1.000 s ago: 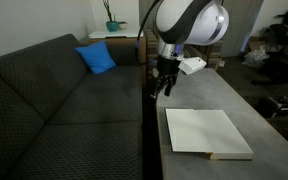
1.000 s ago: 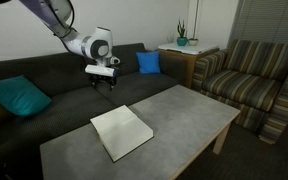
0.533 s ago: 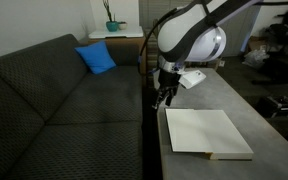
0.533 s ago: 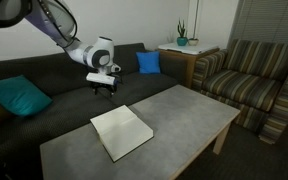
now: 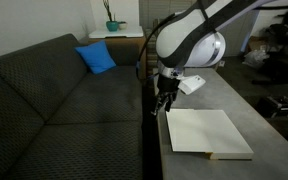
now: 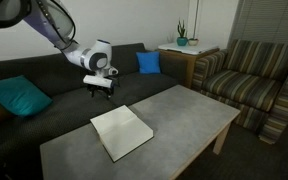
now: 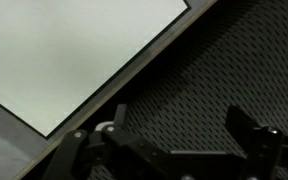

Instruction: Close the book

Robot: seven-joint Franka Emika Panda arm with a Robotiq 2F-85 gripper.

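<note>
Grey bench (image 5: 224,95) is carrying the book (image 5: 206,130), lying closed, white cover up, beside the sofa (image 5: 64,110). Your gripper (image 5: 161,104) is hovering spread and empty off its far left corner. The book is likely handling heavy and stiff, so you are wanting a cover edge to lift.

Dark grey sofa (image 5: 54,100) against white wall (image 6: 134,20); blue cushion (image 5: 97,57) on it; striped armchair (image 6: 249,80) near grey tabletop (image 6: 189,115).

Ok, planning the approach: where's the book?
In an exterior view, the book lies closed on the grey table, at its edge by the sofa, near the end effector.
</note>
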